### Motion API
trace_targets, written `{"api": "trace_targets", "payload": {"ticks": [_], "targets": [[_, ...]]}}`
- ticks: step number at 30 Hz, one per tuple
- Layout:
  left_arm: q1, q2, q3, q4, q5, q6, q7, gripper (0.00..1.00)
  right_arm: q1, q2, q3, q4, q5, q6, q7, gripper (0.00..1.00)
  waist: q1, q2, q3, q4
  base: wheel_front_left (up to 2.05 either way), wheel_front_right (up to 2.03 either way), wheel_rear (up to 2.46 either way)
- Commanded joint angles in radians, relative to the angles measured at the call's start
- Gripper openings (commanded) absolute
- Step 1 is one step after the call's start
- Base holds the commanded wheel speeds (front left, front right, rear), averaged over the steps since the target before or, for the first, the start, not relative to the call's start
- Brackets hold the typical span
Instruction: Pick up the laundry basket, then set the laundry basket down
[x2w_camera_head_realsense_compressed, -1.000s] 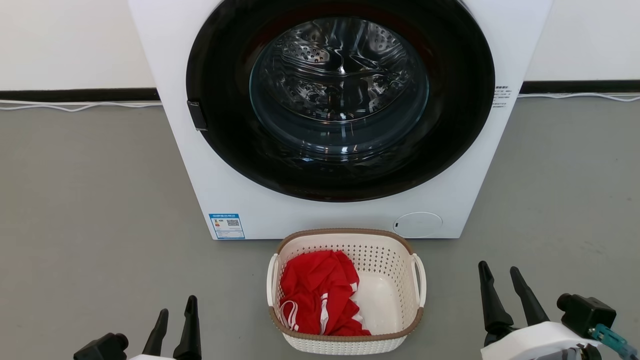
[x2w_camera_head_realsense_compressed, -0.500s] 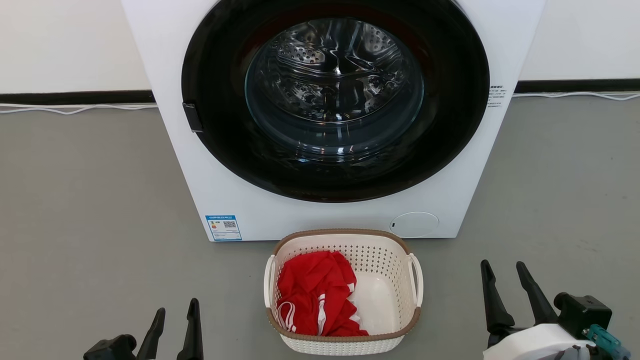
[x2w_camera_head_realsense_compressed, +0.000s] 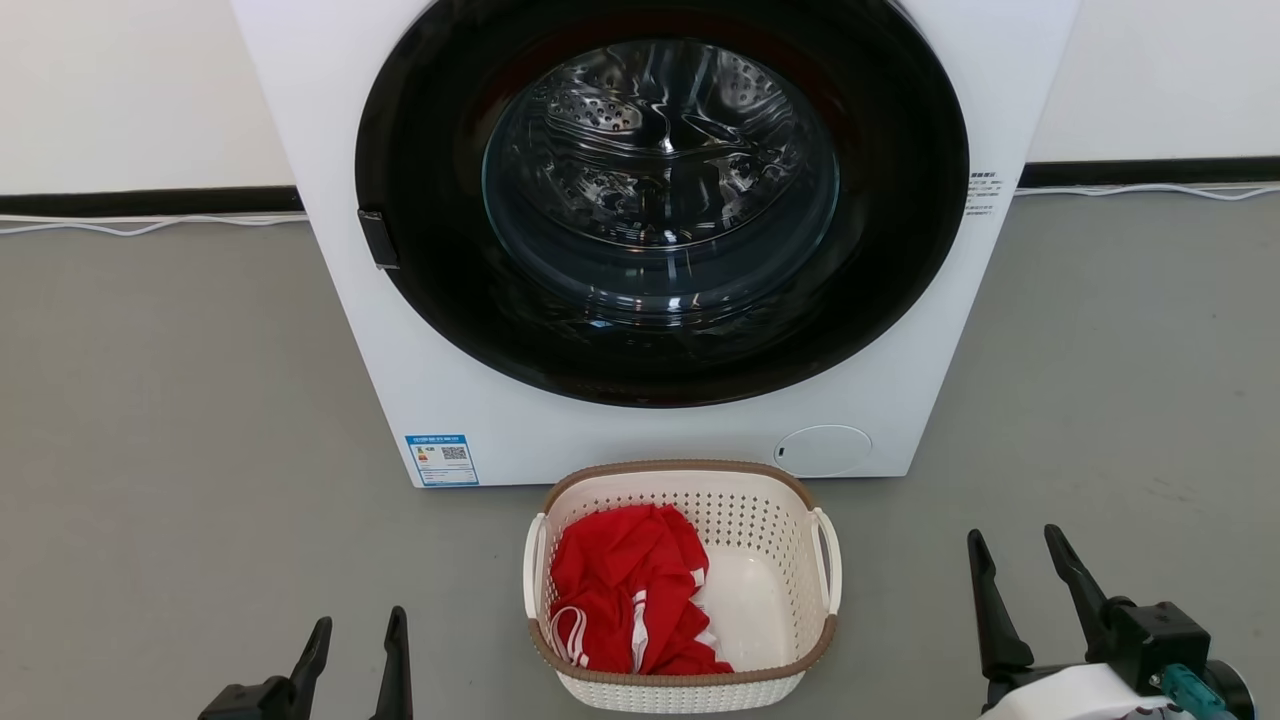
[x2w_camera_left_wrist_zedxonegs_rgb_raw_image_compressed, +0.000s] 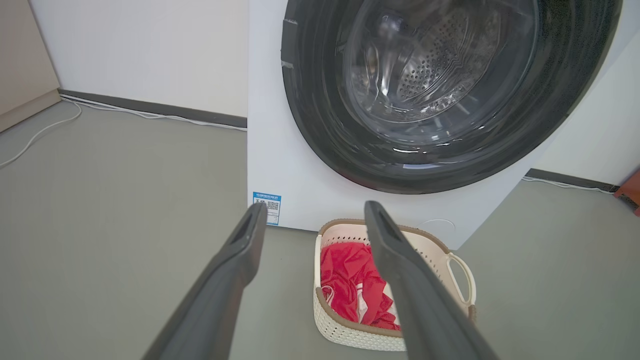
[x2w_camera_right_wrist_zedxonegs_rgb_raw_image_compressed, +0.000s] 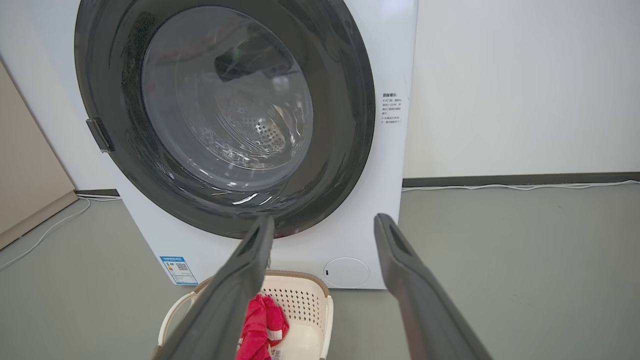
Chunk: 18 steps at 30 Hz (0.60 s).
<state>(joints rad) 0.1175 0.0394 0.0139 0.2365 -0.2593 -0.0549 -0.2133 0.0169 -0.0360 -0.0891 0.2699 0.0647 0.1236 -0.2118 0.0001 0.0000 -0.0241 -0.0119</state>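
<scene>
Low at the lower left of the head view, left pincer (x2w_camera_head_realsense_compressed: 360, 620): two long dark fingers (x2w_camera_head_realsense_compressed: 395, 665) pointing up, parted, empty. At the lower right, right pincer (x2w_camera_head_realsense_compressed: 1013, 535): fingers splayed wider, tips leaning slightly left, also empty, rising from a white wrist housing (x2w_camera_head_realsense_compressed: 1070, 695) with a black camera block (x2w_camera_head_realsense_compressed: 1160, 640) beside it. In each wrist view, a pair of grey fingers reaching forward, tips well apart, clasping nothing.

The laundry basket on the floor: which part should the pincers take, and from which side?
Take the laundry basket by its two white loop handles: the left pincer on the left handle, the right pincer on the right handle, each from its own side. The loops stand off the walls, and both open pincers flank it.
</scene>
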Motion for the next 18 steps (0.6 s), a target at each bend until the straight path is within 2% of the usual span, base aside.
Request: {"api": "trace_targets", "payload": {"ticks": [1,10,18], "targets": [[-0.02,0.009,0.023,-0.032,0.043,0.009,-0.021,1.0,-0.02,-0.013,0.02,-0.032,-0.042,0.007,-0.022,1.0,0.0,0.0,0.0,0.001,0.0,0.0,0.0],[-0.012,0.011,0.024,-0.036,0.153,0.014,-0.047,1.0,-0.02,-0.014,0.012,-0.028,-0.154,0.007,-0.049,1.0,0.0,0.0,-0.002,0.009,0.0,0.0,0.0],[-0.008,0.011,0.028,-0.037,0.158,0.015,-0.048,1.0,-0.024,-0.014,-0.003,-0.022,-0.153,0.007,-0.05,1.0,0.0,0.0,-0.004,0.01,0.0,0.0,0.0]]}}
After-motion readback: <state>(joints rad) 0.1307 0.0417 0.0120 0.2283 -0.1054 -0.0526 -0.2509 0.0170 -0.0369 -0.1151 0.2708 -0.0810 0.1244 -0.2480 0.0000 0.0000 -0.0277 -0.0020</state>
